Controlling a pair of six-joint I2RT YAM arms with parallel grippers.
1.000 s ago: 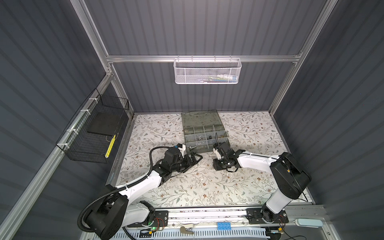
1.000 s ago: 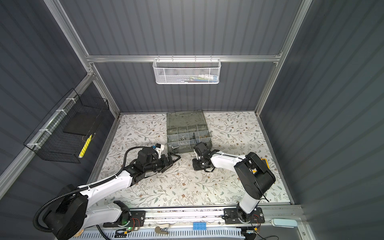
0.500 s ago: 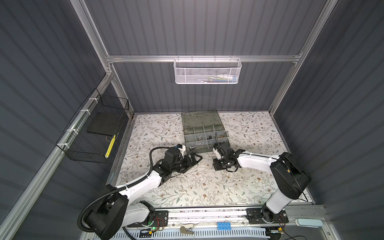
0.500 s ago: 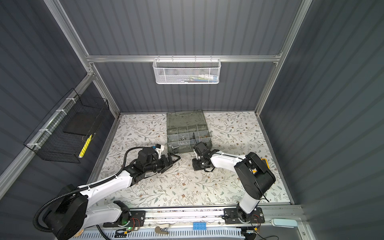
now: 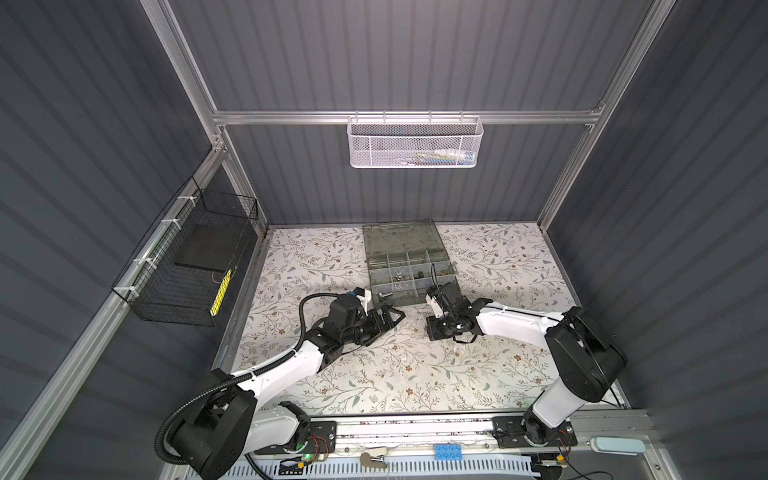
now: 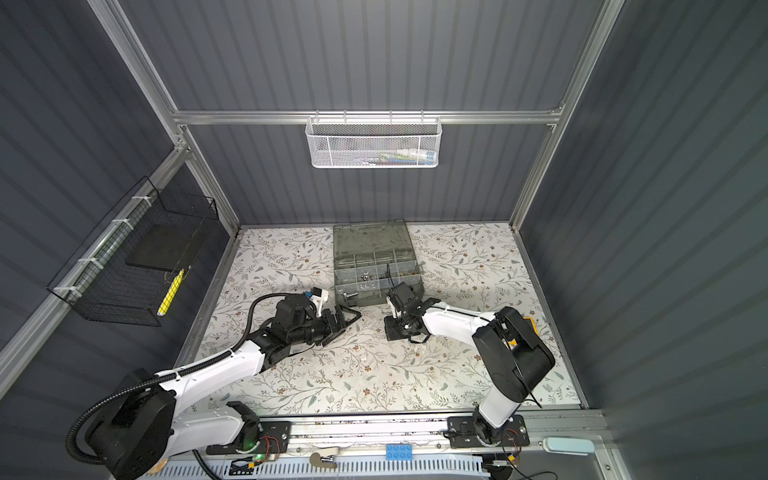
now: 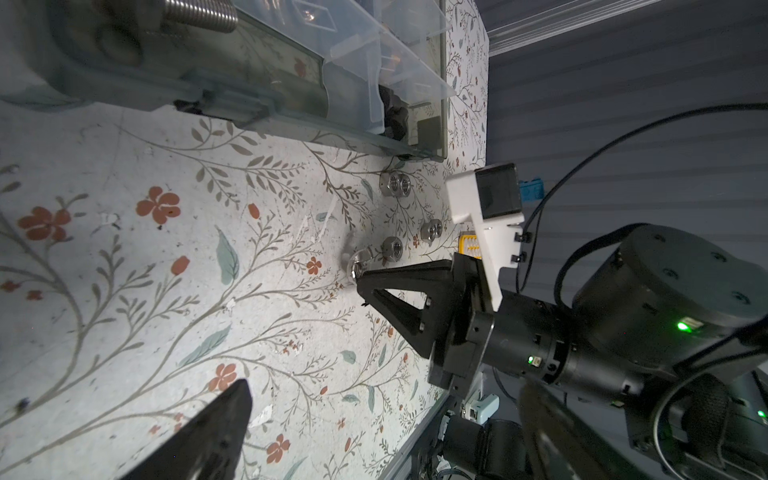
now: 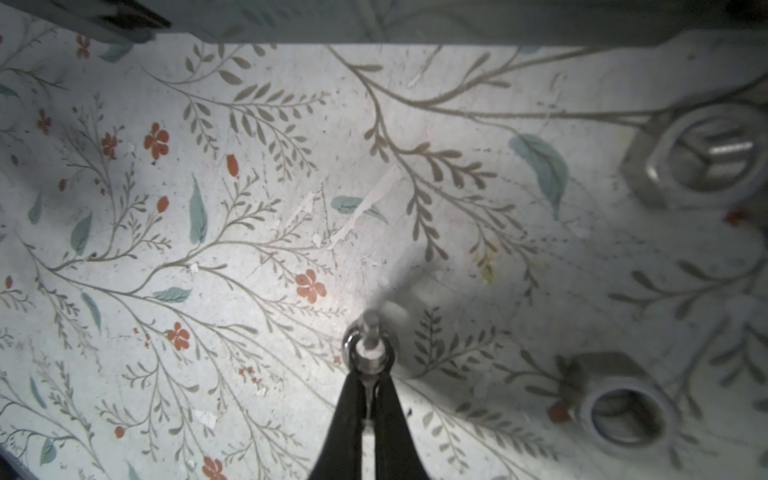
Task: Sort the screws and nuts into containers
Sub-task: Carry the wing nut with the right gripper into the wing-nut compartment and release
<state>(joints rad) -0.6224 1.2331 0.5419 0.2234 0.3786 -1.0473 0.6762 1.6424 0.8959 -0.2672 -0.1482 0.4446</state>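
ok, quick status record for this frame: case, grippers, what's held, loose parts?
organiser case: lid open, parts in several compartments
left gripper: open, empty, low over the mat by the case front
right gripper: shut on a small silver fastener
fastener height: on or just above the mat; cannot tell which
loose hex nuts: several silver ones on the mat near the right gripper
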